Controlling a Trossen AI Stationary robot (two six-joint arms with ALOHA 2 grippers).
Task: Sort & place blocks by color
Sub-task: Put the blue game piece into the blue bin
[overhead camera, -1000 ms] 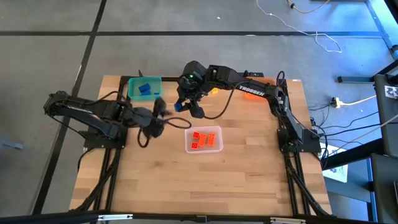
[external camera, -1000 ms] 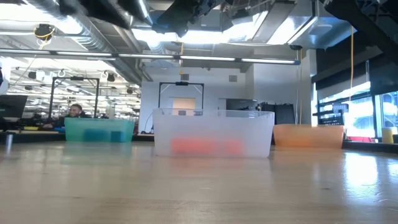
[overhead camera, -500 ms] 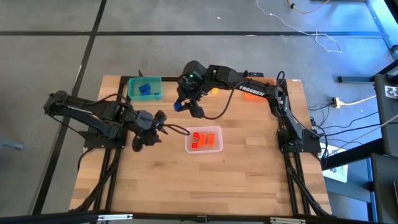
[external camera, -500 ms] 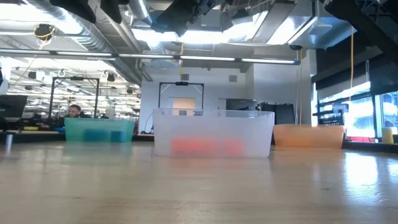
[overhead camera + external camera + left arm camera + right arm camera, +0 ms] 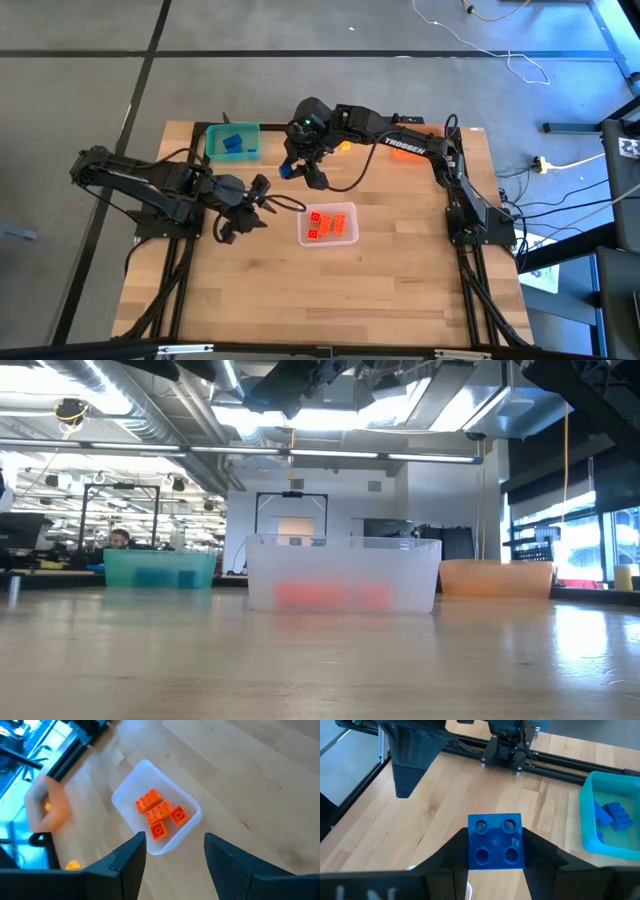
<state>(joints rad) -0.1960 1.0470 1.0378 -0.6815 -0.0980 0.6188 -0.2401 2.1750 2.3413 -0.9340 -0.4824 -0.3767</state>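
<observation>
The teal bin, holding blue blocks, lies off to one side of the right gripper, with bare table between. Its jaws are clamped on a blue block held above the wood. The left gripper hangs with jaws apart over bare table to the left of the clear bin, where four red-orange blocks lie just beyond its fingertips. The orange bin lies under the right arm's reach.

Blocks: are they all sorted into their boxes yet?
Not yet. Red-orange blocks lie in the clear bin, and blue blocks in the teal bin. The right gripper holds a blue block. A yellow block waits on the table.
</observation>
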